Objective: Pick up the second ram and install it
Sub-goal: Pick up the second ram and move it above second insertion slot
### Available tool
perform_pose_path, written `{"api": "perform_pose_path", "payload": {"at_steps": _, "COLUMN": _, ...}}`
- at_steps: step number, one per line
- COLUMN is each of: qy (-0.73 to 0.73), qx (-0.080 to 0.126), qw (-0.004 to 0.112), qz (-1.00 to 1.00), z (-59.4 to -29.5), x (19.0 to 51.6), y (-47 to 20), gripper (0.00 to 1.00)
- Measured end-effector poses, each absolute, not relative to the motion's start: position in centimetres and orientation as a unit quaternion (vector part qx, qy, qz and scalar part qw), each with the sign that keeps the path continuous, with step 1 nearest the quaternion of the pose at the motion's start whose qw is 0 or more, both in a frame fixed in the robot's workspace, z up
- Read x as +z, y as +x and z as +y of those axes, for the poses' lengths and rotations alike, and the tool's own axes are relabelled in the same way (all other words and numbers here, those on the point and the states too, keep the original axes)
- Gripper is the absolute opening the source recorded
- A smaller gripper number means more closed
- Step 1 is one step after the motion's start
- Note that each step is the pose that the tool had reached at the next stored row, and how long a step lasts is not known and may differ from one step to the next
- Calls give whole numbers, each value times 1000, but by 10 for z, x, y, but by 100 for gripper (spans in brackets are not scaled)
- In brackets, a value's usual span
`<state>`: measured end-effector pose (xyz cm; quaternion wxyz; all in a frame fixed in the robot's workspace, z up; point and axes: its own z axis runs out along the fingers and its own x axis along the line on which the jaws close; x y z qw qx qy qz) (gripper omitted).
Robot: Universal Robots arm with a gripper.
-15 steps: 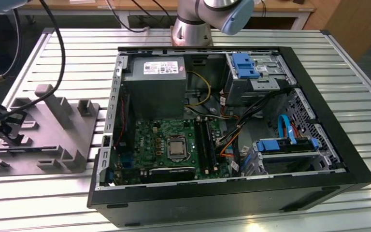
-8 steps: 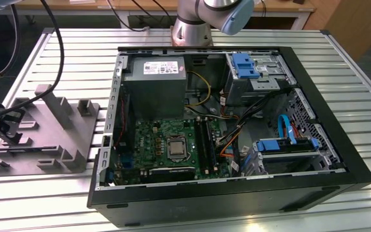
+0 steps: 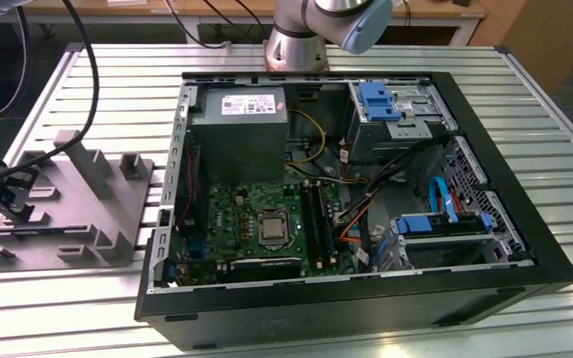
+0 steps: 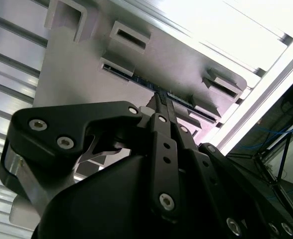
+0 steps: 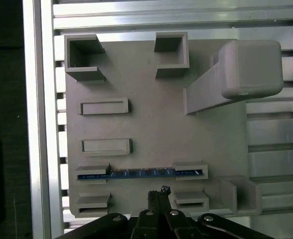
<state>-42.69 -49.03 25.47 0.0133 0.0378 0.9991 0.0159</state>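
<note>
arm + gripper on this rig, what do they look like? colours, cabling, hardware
The arm is silver-grey metal tubing with a pale blue cap at the joint. In the exterior view, black cables hang beside it. In both wrist views the gripper is matt black, built of flat, rounded linkage plates pinned with silver screw heads. It narrows to slim black fingers.

The arm base stands upright at the top centre of the exterior view. The gripper points downward in the first wrist view. Its black fingers appear pressed together, holding nothing, in the second wrist view
</note>
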Motion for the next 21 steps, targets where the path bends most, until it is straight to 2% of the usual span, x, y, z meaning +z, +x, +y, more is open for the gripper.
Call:
{"api": "perform_pose_path", "payload": {"at_steps": 7, "qy": 29, "qx": 16, "qw": 13, "qz": 999, "z": -490, "x": 255, "y": -427, "gripper": 11}}
{"api": "perform_pose_path", "payload": {"at_steps": 21, "qy": -98, "qx": 17, "qw": 11, "qz": 995, "z": -490, "x": 251, "y": -427, "gripper": 11}}
